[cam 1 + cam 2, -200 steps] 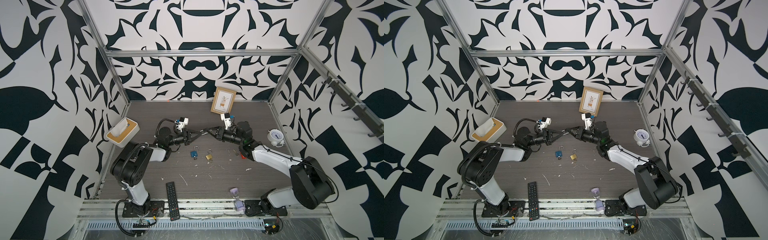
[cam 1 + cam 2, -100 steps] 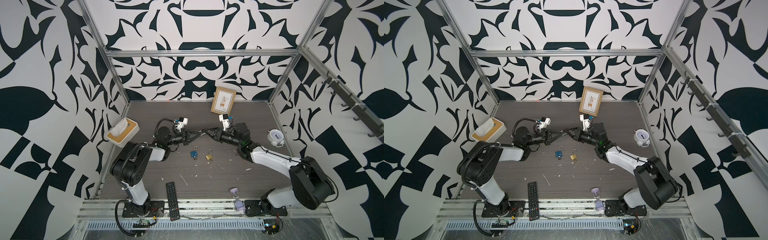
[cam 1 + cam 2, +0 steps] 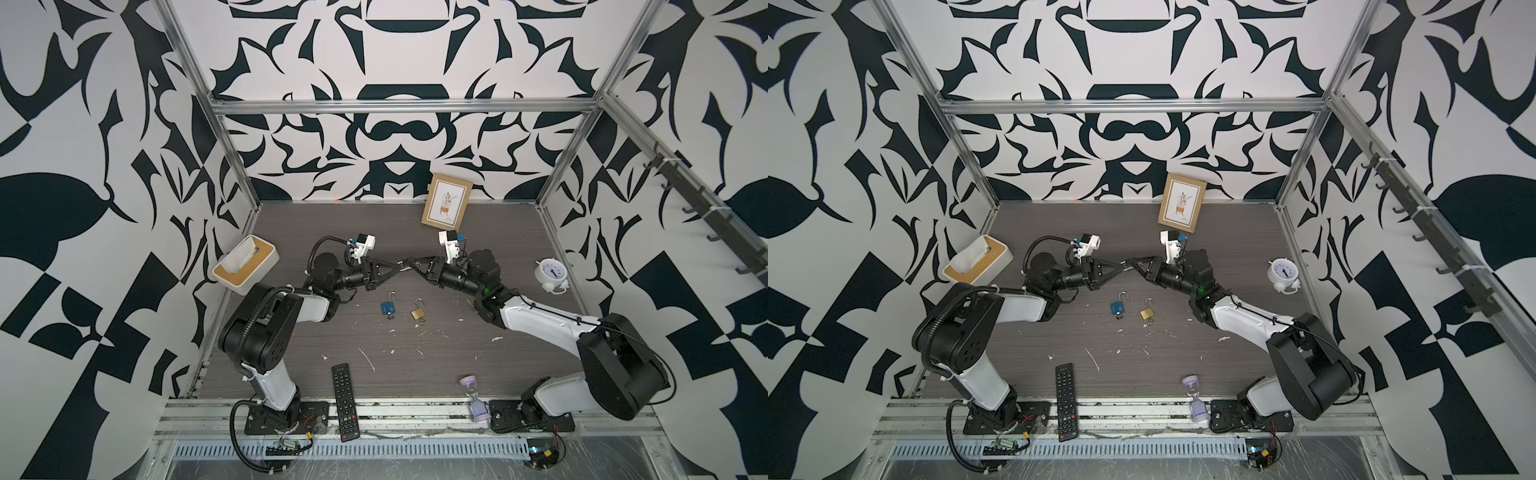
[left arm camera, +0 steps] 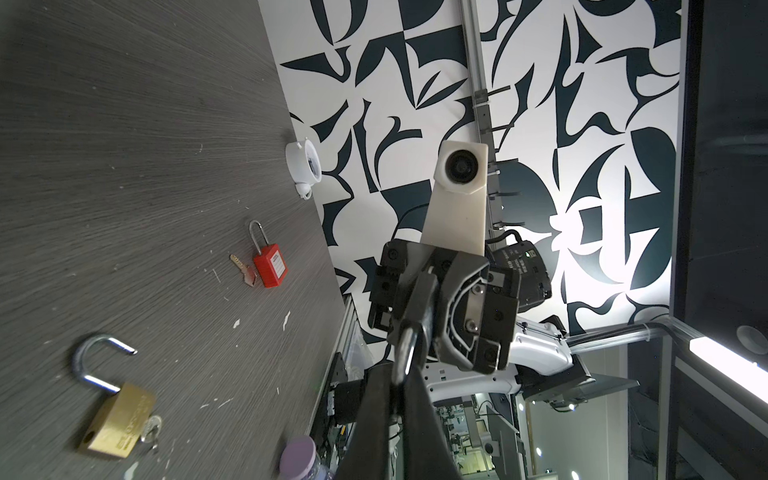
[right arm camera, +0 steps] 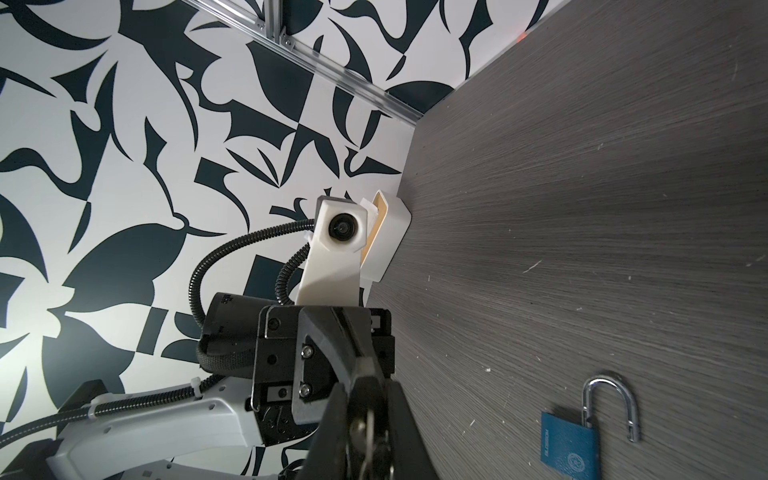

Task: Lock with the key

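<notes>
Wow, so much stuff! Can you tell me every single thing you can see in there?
table: 1, dark grey, under everything
blue padlock: 1, blue, table middle, shackle open
brass padlock: 1, gold, beside the blue one, shackle open
red padlock: 1, red, on the table toward the clock
loose key: 1, gold, next to the red padlock
picture frame: 1, tan, leaning at the back wall
tissue box: 1, white with wooden top, left edge
alarm clock: 1, white, right edge
remote: 1, black, front edge
hourglass: 1, purple, front right
held padlock: 1, silver shackle, between the two hands
left hand: 1, black, tip at the held padlock
right hand: 1, black, closed on the held padlock
</notes>
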Robot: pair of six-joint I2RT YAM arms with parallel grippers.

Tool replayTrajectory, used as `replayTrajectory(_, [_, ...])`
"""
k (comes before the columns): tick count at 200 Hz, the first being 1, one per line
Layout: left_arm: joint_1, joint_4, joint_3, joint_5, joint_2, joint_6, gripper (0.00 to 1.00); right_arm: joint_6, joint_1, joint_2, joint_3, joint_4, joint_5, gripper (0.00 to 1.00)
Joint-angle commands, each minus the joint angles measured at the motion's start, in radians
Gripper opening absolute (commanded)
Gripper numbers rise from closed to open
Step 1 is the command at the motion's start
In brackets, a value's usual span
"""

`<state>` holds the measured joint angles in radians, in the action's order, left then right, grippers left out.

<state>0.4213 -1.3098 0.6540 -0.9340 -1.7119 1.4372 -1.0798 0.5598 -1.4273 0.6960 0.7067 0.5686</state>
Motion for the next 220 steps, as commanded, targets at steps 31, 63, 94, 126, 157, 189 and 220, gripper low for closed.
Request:
replayTrajectory(31, [0.061,-0.115,0.023,0.020,0.054,-0.008,0.29,-0.067,0.076,0.004,-0.046,0.001,0.181,0.00])
replayTrajectory(63, [0.065,-0.115,0.022,0.015,0.058,-0.004,0.11,-0.086,0.072,0.007,-0.050,0.013,0.157,0.00])
replayTrajectory(94, [0.064,-0.115,-0.005,0.020,0.076,-0.010,0.38,-0.098,0.031,0.036,-0.073,-0.021,0.113,0.00])
replayTrajectory(126, [0.065,-0.081,-0.024,0.038,0.104,-0.048,0.52,-0.111,-0.027,0.070,-0.093,-0.038,0.123,0.00])
replayTrajectory(157, [0.065,-0.021,-0.015,0.054,0.113,-0.074,0.58,-0.077,-0.032,0.110,-0.066,-0.101,0.113,0.00])
replayTrajectory(189, [0.066,0.049,-0.027,0.072,0.148,-0.115,0.60,-0.069,-0.032,0.114,-0.048,-0.113,0.092,0.00])
replayTrajectory(220, [0.071,0.229,-0.036,0.097,0.227,-0.217,0.60,-0.072,-0.032,0.084,-0.034,-0.092,0.081,0.00])
